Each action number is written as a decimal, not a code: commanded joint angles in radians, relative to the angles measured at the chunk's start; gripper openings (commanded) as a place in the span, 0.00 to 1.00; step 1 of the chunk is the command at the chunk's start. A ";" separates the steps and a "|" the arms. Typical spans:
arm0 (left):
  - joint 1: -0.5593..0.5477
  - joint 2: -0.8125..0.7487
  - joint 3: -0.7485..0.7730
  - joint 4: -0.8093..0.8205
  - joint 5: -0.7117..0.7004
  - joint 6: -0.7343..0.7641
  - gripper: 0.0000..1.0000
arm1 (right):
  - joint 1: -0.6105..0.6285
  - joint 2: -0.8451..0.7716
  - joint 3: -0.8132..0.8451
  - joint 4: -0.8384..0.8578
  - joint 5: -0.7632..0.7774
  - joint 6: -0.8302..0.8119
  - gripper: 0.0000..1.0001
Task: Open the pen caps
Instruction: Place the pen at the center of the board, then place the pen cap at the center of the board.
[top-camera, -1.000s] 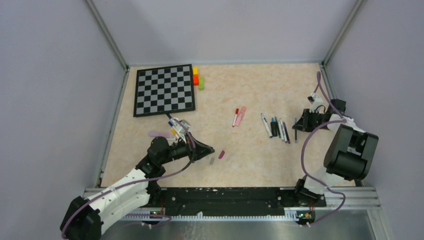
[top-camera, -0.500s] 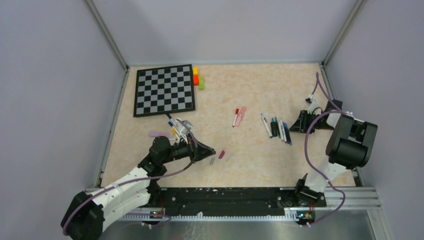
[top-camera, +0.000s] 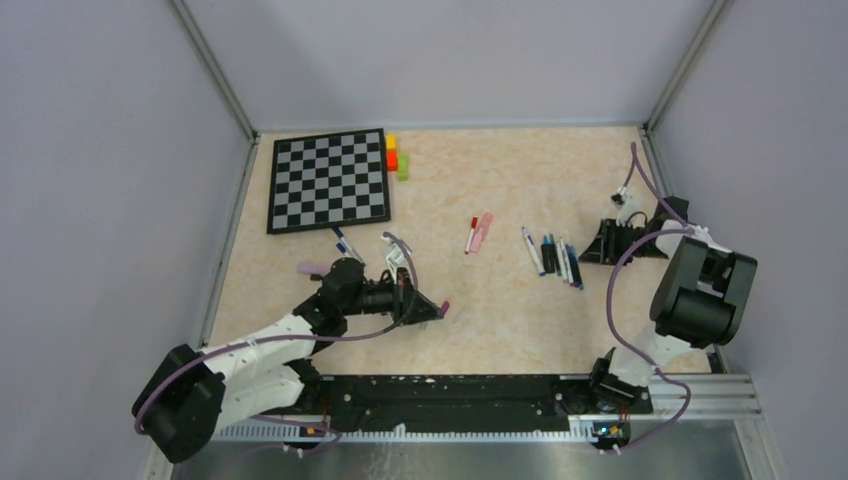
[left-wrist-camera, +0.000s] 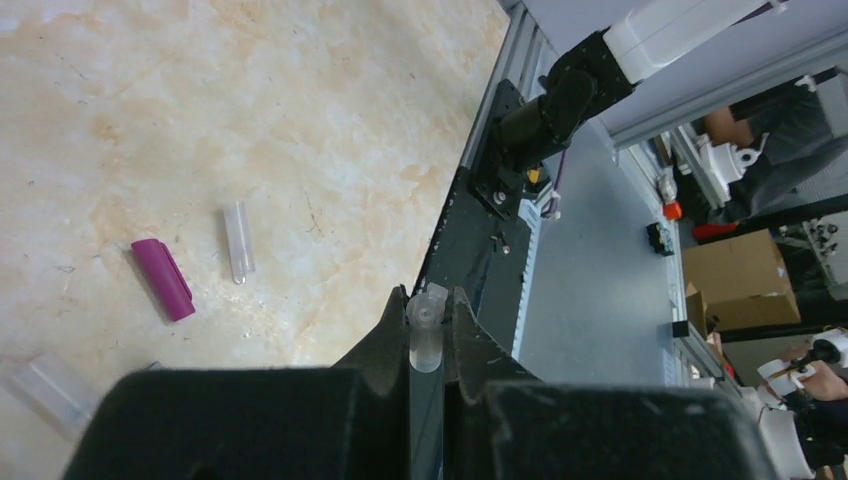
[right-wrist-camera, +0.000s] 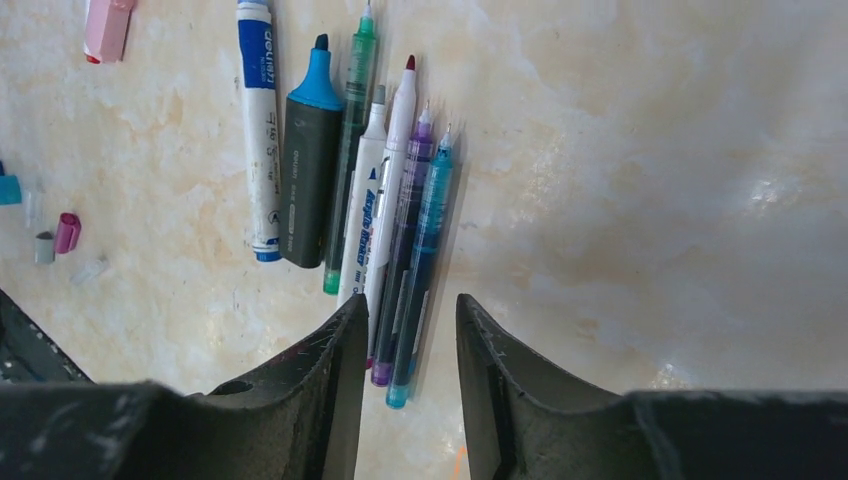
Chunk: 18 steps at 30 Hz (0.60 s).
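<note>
My left gripper is shut on a clear pen cap, well above the table. A magenta cap lies below its tips, and a second clear cap lies near that. My right gripper stands open over the near ends of a row of pens. The butt of the teal pen lies under the gap, and nothing is gripped. A red pen and the pink highlighter lie mid-table.
The chessboard lies at the back left, with yellow, red and green blocks beside it. More pens lie behind my left arm. Small blue, magenta and grey caps sit left of the pen row. The metal rail runs along the near edge.
My right gripper has opened and a pen that lay apart now lies in the row. My left arm has shifted slightly right, its tips still near the magenta cap.
</note>
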 joint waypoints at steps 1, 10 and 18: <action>-0.071 0.061 0.114 -0.137 -0.049 0.083 0.00 | -0.005 -0.085 0.024 -0.019 0.018 -0.053 0.37; -0.314 0.339 0.421 -0.512 -0.457 0.206 0.00 | -0.005 -0.235 0.016 -0.062 0.042 -0.097 0.41; -0.390 0.601 0.651 -0.667 -0.603 0.209 0.00 | -0.005 -0.343 -0.018 -0.047 -0.042 -0.093 0.41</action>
